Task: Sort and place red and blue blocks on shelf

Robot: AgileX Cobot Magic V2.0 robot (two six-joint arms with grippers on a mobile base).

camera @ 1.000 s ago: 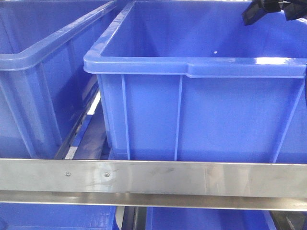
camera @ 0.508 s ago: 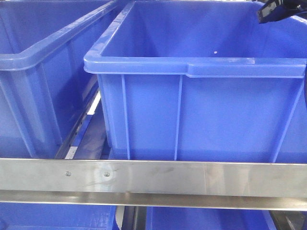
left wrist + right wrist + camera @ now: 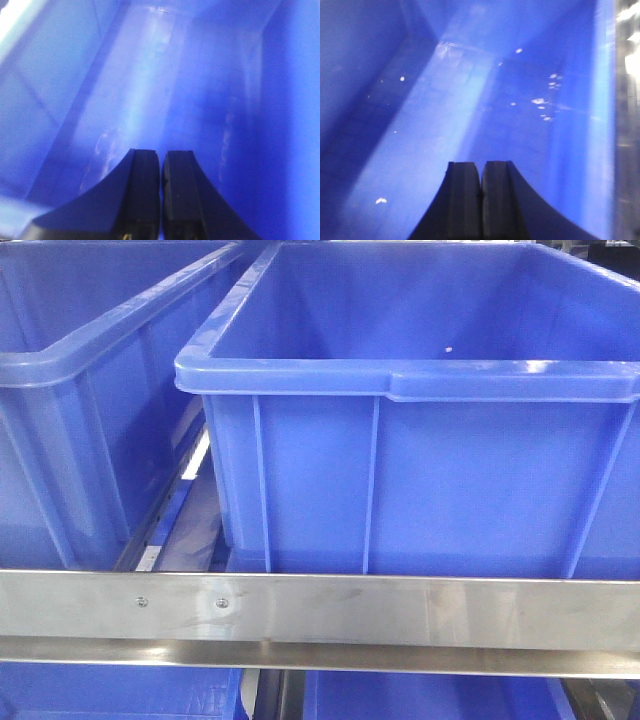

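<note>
The shelf shows in the front view as a brushed-metal rail [image 3: 400, 612] with two screws, carrying two large blue bins: a left bin [image 3: 70, 380] and a right bin [image 3: 420, 470]. The red and blue blocks are out of view in every frame. My left gripper [image 3: 161, 152] is shut with nothing between its black fingers, looking down into a blue bin's floor [image 3: 150, 90]. My right gripper [image 3: 481, 164] is also shut and empty, over a blue bin's floor [image 3: 470, 100] flecked with white specks. Neither gripper appears in the front view.
White roller tracks [image 3: 160, 540] run between the two bins. More blue bins [image 3: 120, 695] sit on the level below the rail. At the right edge of the right wrist view a bright metal upright [image 3: 627, 125] stands outside the bin wall.
The black right gripper that was at the top right of the front view has risen and left the frame. The bins and rail have not moved.
</note>
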